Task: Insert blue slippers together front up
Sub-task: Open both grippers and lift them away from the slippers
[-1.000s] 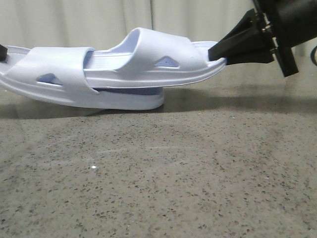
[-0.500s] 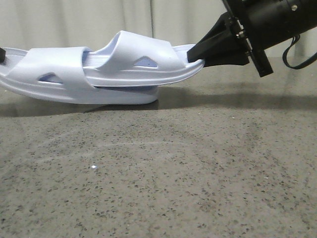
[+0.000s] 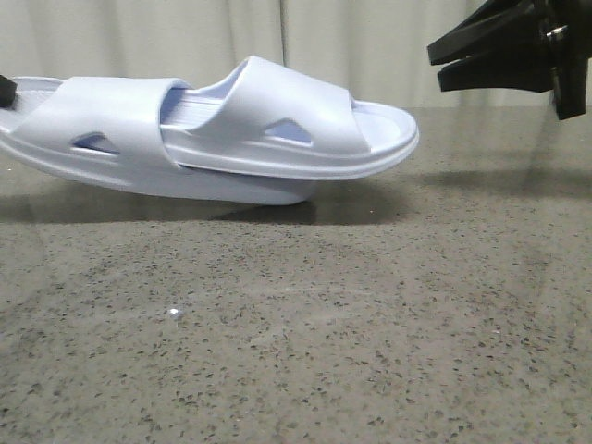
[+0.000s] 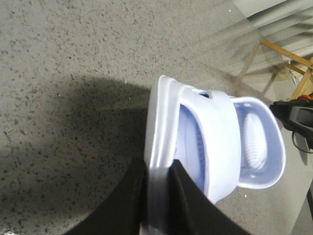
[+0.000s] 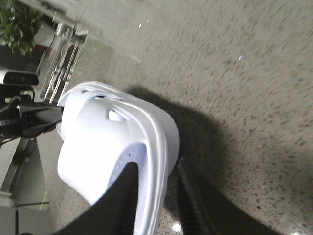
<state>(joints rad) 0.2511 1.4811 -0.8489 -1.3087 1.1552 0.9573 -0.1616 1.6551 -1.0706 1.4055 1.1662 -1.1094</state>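
— Where are the blue slippers (image 3: 213, 129) now?
— Nested, tilted on the counter (image 3: 296, 324). The left gripper (image 4: 157, 196) has its jaws clamped on the rim.
— And the right gripper (image 3: 444, 63)?
— Jaws parted, clear. Should withdraw gently; the left should lower slowly.

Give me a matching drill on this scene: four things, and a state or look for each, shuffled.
1. left claw
2. right claw
3. right-hand slipper
4. table

a. speckled grey
b. gripping the left-hand slipper by its edge
c. open, clear of both slippers
d. slid under the other slipper's strap

Pairs: 1-b, 2-c, 3-d, 4-a
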